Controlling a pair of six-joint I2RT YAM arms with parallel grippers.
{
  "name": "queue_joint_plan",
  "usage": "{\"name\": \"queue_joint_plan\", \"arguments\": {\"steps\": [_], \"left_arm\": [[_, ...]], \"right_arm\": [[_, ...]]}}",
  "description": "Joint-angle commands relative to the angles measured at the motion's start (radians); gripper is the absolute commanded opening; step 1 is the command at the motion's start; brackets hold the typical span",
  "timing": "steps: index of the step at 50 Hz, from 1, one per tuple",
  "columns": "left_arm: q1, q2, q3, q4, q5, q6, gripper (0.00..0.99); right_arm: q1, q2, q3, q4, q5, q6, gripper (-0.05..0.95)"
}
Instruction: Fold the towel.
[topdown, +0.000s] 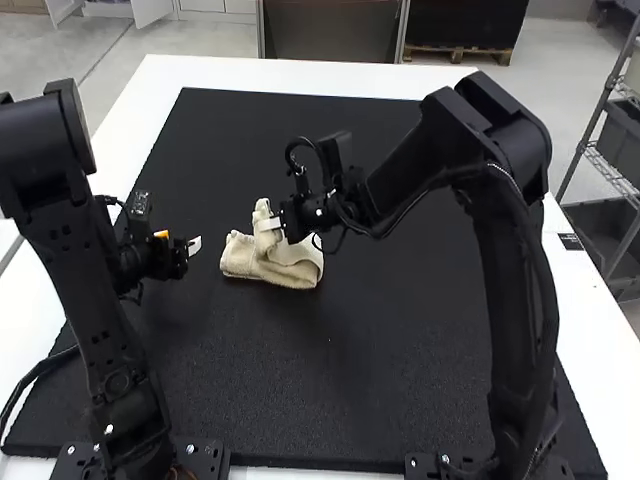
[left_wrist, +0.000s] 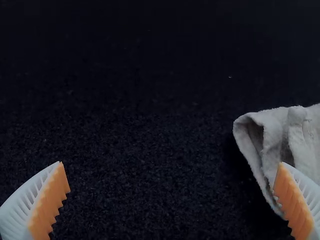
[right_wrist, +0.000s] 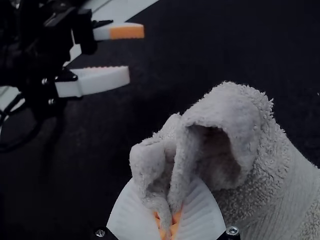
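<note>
Your right gripper (topdown: 268, 223) has its jaws clamped on a gathered, doubled edge of the cream towel (topdown: 290, 265). In the right wrist view, you have the cloth pinched between the orange pads (right_wrist: 174, 227); just beside that pinch, a thick fold curves over a shadowed hollow. Your left gripper (topdown: 182, 239) has its jaws wide apart, beside the towel and separate from it in the high view.

The towel lies bunched and folded over itself, its held part raised and the rest on a black mat (topdown: 340, 400), between your two grippers. The left wrist view shows a loose folded edge, opened like a small pocket. Farther out, your right arm (topdown: 510, 260) bends over the mat, your left arm (topdown: 95, 310) stands opposite, and a white tabletop (topdown: 145, 100) borders the mat.
</note>
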Motion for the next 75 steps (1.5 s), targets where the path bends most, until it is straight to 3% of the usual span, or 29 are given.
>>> {"name": "queue_joint_plan", "arguments": {"steps": [1, 40, 45, 49, 54, 58, 66, 70, 75], "left_arm": [[0.007, -0.034, -0.006, 0.007, 0.021, -0.003, 0.959], [0.008, -0.036, -0.006, 0.004, 0.048, -0.006, 0.959], [0.008, -0.034, -0.006, 0.004, 0.048, -0.006, 0.959], [0.008, -0.036, -0.006, 0.004, 0.05, -0.006, 0.959], [0.008, -0.034, -0.006, 0.004, 0.056, -0.006, 0.959], [0.008, -0.034, -0.006, 0.006, 0.056, -0.007, 0.959], [0.008, -0.034, -0.006, 0.004, 0.056, -0.007, 0.959], [0.008, -0.034, -0.006, 0.006, 0.056, -0.007, 0.959], [0.008, -0.034, -0.006, 0.004, 0.058, -0.007, 0.959]], "right_arm": [[0.017, 0.008, 0.046, 0.009, -0.017, 0.002, -0.02], [0.03, 0.065, 0.112, 0.003, -0.016, 0.014, 0.01], [0.031, 0.071, 0.122, 0.005, -0.016, 0.017, 0.13], [0.031, 0.073, 0.125, 0.006, -0.014, 0.019, 0.15], [0.031, 0.073, 0.123, 0.006, -0.011, 0.019, 0.32], [0.031, 0.073, 0.123, 0.008, -0.01, 0.019, 0.34], [0.031, 0.073, 0.12, 0.006, -0.01, 0.017, 0.76], [0.03, 0.073, 0.119, 0.005, -0.01, 0.014, 0.85], [0.03, 0.073, 0.119, 0.005, -0.011, 0.014, 0.87]]}}
